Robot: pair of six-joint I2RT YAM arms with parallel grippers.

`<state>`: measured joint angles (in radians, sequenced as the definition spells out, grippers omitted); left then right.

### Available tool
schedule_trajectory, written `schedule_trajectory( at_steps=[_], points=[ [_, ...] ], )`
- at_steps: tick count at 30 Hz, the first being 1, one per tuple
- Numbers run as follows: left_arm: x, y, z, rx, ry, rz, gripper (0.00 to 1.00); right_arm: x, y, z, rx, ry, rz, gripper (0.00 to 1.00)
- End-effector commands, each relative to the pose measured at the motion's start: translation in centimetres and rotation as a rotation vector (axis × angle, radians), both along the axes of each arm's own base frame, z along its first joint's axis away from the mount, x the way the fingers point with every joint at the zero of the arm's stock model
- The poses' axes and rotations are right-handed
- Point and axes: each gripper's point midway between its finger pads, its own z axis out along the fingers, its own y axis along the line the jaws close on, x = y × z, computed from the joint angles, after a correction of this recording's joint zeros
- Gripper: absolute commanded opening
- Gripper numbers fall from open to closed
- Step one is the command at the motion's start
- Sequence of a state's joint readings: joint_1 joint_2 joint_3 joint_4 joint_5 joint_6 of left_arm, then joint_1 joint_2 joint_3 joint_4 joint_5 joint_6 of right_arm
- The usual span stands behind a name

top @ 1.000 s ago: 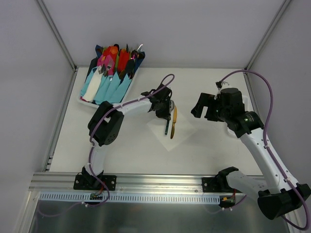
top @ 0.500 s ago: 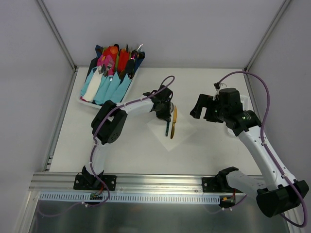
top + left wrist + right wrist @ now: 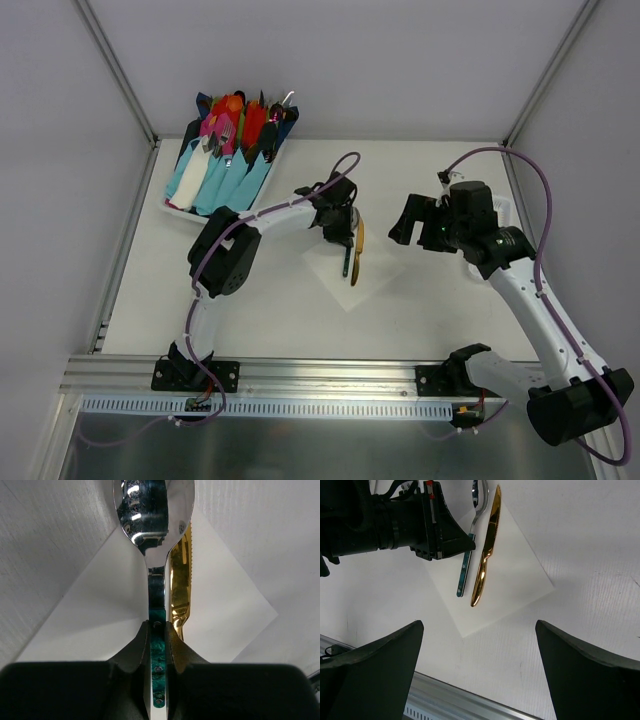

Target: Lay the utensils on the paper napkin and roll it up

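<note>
Golden-yellow knife already lies on the white paper napkin mid-tabletop, left gripper jaws clamped on the dark-handled spoon just beside it, right gripper jaws wide apart nearer the right edge; releasing the spoon and rolling are left.

Crops the spoon bowl at both wrist views' top edges; partly hides it under the left gripper from above.

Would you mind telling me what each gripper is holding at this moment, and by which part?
The left gripper is shut on the spoon, pinching its dark green handle. The right gripper is open and holds nothing.
</note>
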<state>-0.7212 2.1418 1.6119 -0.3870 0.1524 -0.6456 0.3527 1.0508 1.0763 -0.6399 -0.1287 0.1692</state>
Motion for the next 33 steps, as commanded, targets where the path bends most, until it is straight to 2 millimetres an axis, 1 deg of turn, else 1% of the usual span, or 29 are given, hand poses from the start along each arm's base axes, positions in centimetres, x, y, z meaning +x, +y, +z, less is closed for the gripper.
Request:
schedule_trajectory(
  at_steps=[1,3,6,12,18,26,33],
  points=[
    [0.2,-1.5,1.3,-0.038,-0.008,-0.001,0.04,0.4,0.0,0.2,0.002,-0.023,0.015,0.99],
    [0.1,-1.8,1.4,-0.041,-0.009,-0.006,0.05,0.4,0.0,0.0,-0.001,-0.019,0.016,0.99],
    [-0.3,-2.0,0.8,-0.036,0.009,-0.011,0.05,0.4,-0.1,0.0,-0.001,-0.019,0.012,0.99],
    [-0.6,-1.6,-0.2,-0.017,0.03,-0.005,0.06,0.3,-0.4,-0.1,0.004,-0.018,0.007,0.99],
    [-0.6,-1.5,-0.4,-0.01,0.033,0.008,0.08,0.4,-0.4,0.1,0.008,-0.02,0.01,0.99],
    [-0.3,-1.3,0.3,-0.009,0.011,0.013,0.15,0.4,-0.4,0.1,0.013,-0.02,0.009,0.99],
    [-0.7,-1.0,0.6,-0.008,0.01,0.007,0.22,0.3,-0.5,0.3,0.014,-0.026,0.008,0.99]
  ],
)
